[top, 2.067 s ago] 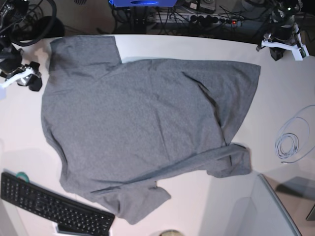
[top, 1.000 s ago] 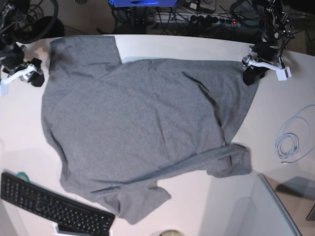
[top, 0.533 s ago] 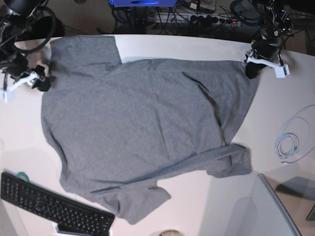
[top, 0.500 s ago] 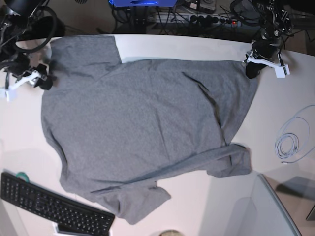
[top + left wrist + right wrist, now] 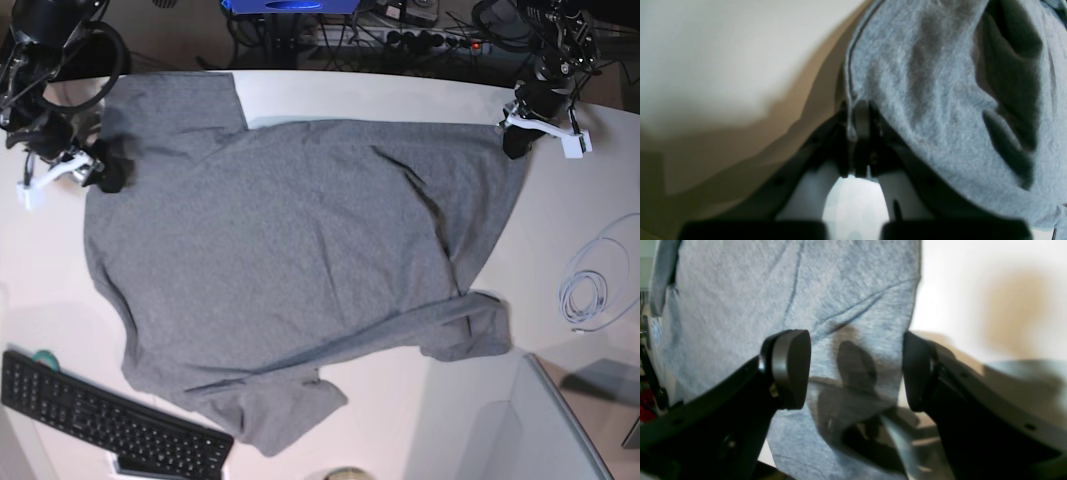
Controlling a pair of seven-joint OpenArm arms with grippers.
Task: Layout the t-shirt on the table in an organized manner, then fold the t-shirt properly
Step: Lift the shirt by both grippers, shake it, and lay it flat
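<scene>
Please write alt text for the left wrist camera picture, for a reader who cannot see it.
The left claw is shut on the hemmed edge of the grey t-shirt, seen from very close. The fabric fills the right side with deep wrinkles, while the white table shows blurred at the left.

Heather-grey short-sleeved knit cotton t-shirt (image 5: 300, 260) reads soft and matt, fine flecked weave, a stitched hem ridge showing up close (image 5: 850, 83); large white curved-edge tabletop (image 5: 400, 95) looks smooth with a faint sheen; right gripper's rounded dark pads (image 5: 790, 368) look like smooth, slightly satin plastic; black flat keyboard (image 5: 100, 415) is matt plastic; thin pale coiled cable (image 5: 585, 295) looks glossy.
</scene>
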